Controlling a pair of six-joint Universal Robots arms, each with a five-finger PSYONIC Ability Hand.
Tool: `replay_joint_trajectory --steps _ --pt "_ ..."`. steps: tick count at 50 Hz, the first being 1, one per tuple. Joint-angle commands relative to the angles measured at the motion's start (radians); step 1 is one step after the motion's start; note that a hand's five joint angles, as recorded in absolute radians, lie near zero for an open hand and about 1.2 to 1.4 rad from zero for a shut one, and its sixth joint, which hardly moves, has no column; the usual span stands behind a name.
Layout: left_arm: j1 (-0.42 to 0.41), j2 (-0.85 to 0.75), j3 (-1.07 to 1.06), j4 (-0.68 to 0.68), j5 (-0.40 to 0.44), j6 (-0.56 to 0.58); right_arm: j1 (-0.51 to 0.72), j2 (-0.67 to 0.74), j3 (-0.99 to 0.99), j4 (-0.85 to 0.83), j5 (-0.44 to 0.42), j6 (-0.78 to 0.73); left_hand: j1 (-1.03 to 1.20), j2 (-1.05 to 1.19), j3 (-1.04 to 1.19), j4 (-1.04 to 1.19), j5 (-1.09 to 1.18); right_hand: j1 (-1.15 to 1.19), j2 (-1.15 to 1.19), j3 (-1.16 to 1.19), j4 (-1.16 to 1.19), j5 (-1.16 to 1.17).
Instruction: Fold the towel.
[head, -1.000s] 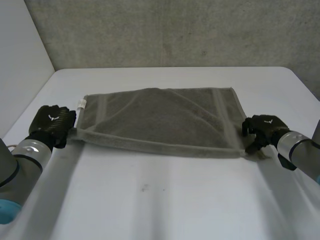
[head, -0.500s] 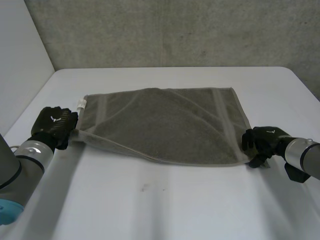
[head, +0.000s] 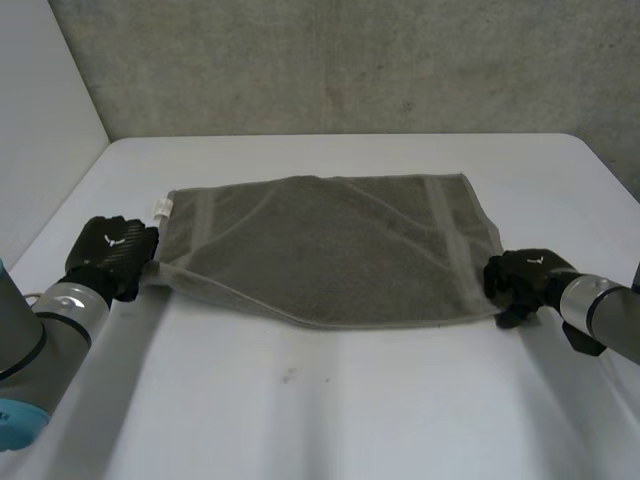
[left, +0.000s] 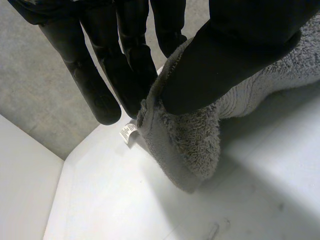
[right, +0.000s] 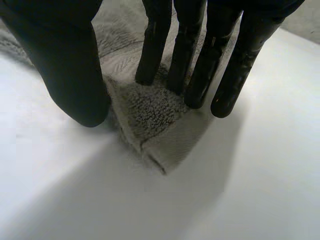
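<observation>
Head view: towel (head: 330, 235) lies spread across mid-frame on the white desk (head: 340, 410); left hand (head: 110, 255) at its near left corner, right hand (head: 522, 280) at its near right corner. Since a second ago the near edge has come toward the lower frame and now sags in its middle; the right hand sits lower than before; we judge the first fold is just starting. Left wrist view: thumb and fingers (left: 125, 65) pinch the corner; right wrist view: fingers (right: 192, 65) and thumb pinch the bunched corner.
</observation>
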Motion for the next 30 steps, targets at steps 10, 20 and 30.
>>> replay_joint_trajectory --steps 10,20,30 --pt "-0.003 -0.006 -0.001 0.0 -0.002 0.001 0.034 0.032 -0.124 -0.002 0.021 0.076 0.192 0.178 0.179 0.179 0.178 0.788 0.655 0.609 0.61 0.645" --pt "-0.006 0.069 -0.03 -0.04 -0.008 0.012 0.016 -0.16 -0.016 0.052 0.001 0.015 0.192 0.178 0.179 0.179 0.178 0.789 0.656 0.61 0.61 0.646" --pt "0.02 0.276 -0.106 -0.511 -0.002 0.217 -0.168 -0.383 0.235 0.533 -0.022 -0.625 0.192 0.178 0.179 0.179 0.178 0.789 0.656 0.61 0.61 0.646"
